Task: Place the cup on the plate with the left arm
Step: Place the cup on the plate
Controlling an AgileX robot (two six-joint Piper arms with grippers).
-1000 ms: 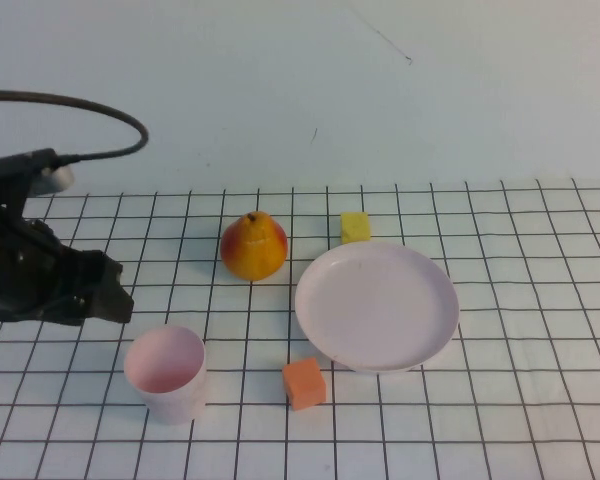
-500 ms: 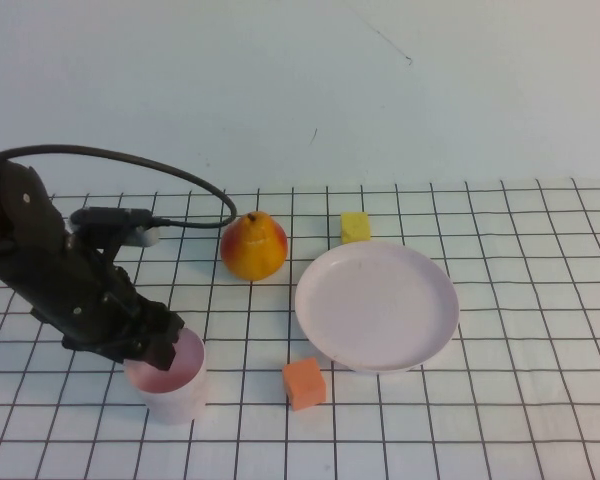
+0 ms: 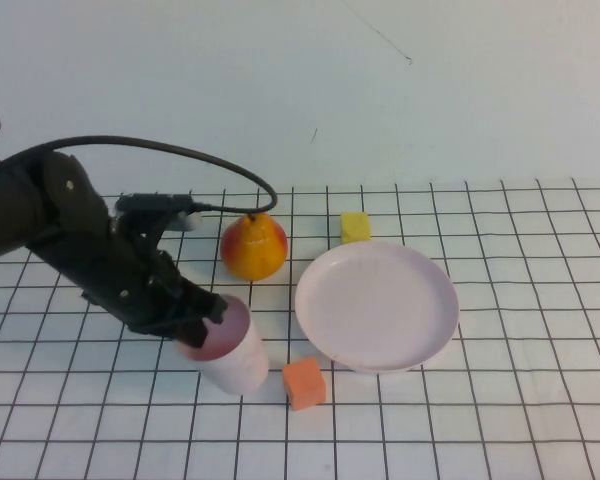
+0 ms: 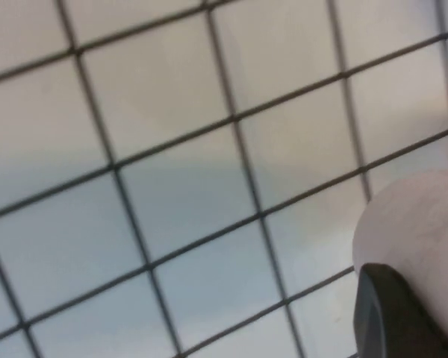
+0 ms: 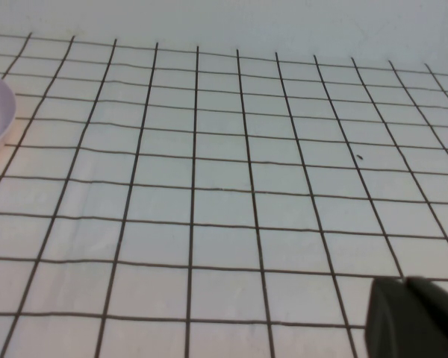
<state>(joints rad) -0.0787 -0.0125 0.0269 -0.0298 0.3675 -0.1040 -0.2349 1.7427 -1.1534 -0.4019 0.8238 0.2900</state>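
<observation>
Pink cup (image 3: 225, 350) in left claw (image 3: 195, 318) — right claw (image 5: 414, 317) only wrist-seen.

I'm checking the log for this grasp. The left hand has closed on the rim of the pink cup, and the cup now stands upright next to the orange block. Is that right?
Not quite. The left hand is shut on the rim of the cup, and the orange block is beside it, but the cup is tilted, not upright. Its mouth leans toward the hand, as the high view shows. The right hand is out of that view.
</observation>
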